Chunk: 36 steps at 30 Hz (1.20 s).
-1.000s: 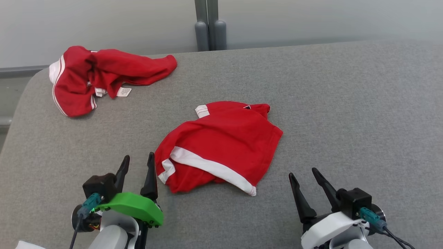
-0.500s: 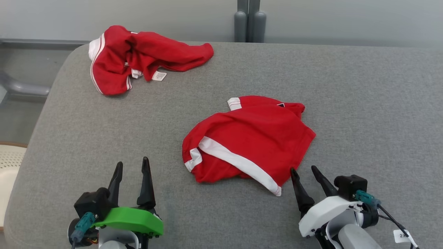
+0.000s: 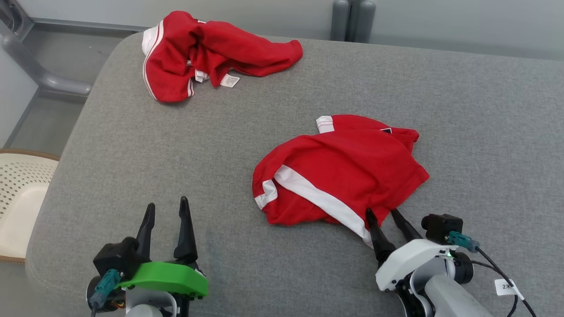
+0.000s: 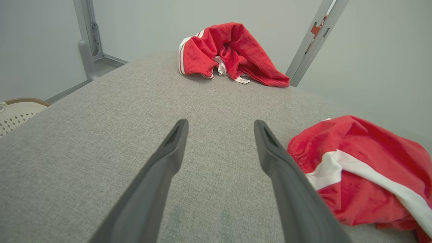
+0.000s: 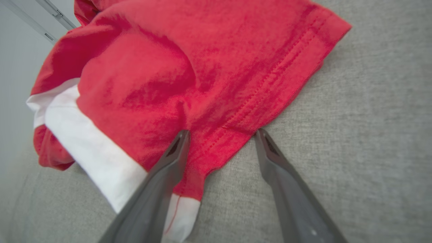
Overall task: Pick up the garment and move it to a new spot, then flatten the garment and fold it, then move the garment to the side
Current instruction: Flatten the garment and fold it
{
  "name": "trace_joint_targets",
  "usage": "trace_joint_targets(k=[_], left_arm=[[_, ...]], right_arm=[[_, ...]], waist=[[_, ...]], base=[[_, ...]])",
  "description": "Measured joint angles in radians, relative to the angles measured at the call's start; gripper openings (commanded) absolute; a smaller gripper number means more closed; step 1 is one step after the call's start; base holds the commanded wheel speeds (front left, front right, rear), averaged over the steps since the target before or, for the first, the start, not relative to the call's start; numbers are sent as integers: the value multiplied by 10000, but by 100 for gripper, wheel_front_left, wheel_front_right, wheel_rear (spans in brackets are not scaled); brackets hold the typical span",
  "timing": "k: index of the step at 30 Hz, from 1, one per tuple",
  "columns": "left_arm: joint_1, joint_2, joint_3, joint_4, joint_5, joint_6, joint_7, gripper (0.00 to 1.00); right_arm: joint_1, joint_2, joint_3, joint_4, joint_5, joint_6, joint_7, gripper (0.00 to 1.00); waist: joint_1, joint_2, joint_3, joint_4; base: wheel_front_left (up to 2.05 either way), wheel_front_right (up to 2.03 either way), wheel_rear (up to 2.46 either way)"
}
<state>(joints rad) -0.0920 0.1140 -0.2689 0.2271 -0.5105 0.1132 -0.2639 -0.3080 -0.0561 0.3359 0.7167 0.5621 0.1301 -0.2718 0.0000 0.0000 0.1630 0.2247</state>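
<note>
- The garment, red with a broad white band, lay loosely folded and rumpled on the grey padded surface, roughly at its middle.
- The right gripper stood at the garment's near hem with its jaws apart and the stitched red edge lying between its two fingertips.
- In the right wrist view, that gripper had one finger over the cloth just beside the white band. The other finger's tip met the hem where the bare surface began. Whether either finger pressed on the cloth could not be told.
- The left gripper hung to the left of the garment, apart from it, over bare grey surface. Its jaws were spread wide with nothing between them.
- In the left wrist view, the garment sat just to the right of that gripper, not touching it.
- A second red cloth, with thin white stripes and a small white tag, lay crumpled well beyond the garment and to its left, by the surface's far edge.
- A grey post rose beyond the garment, past that far edge.
- A cream perforated object showed far to the garment's left, off the side of the surface.
</note>
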Motion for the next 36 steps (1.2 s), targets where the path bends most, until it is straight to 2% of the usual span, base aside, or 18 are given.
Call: trace_joint_targets(k=[1,2,10,17,26,36], left_arm=[[2,-19,38,15,13,-21,0,100],[6,-42,84,23,29,-40,0,100],[23,-188,332,73,203,-180,0,100],[33,-305,470,63,299,-360,-2,100],[26,-447,410,96,384,-594,-2,100],[-12,-575,326,180,552,-732,-2,100]], right_arm=[[-2,0,75,27,15,0,0,14],[-4,4,150,42,56,0,0,0],[70,107,-207,-253,-454,6,63,0],[346,52,-1549,-957,-1484,6,75,0],[495,-420,-2623,-1772,-2571,6,821,0],[598,-965,-3101,-2174,-3033,6,1279,0]], waist=[[0,0,-1,-20],[0,0,-5,-55],[0,0,-23,-512],[0,0,-67,-1078],[0,0,-86,-1681],[0,0,156,-1816]], base=[[0,0,0],[0,0,0],[0,0,0],[0,0,0],[0,0,0],[0,0,0]])
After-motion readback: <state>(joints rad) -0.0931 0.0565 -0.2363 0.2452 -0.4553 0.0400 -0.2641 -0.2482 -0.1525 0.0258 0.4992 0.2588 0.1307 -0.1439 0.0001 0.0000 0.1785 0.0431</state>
